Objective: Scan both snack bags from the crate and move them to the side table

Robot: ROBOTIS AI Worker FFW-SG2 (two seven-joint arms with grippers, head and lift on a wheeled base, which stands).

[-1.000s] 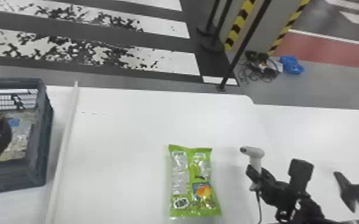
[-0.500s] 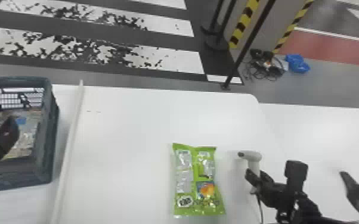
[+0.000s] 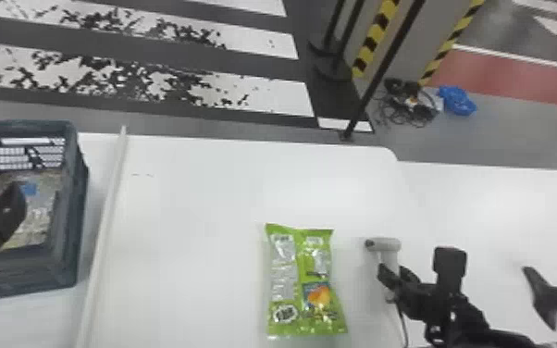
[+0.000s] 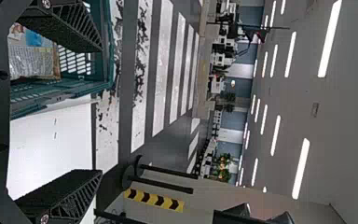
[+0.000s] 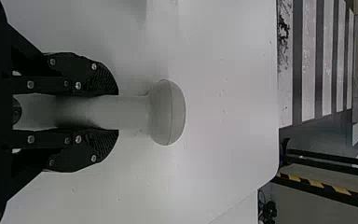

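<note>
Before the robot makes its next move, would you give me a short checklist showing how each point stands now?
- Scanner held by right gripper: ok
- Green snack bag lying on the white table: ok
- Left gripper open, nothing between its fingers: ok
- Left gripper at the green bag: not ok, it is at the crate
- Green bag scanned: cannot tell

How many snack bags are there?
2. The green bag lies on the white table beside the scanner; the other bag lies inside the crate. More could be hidden under it.
</note>
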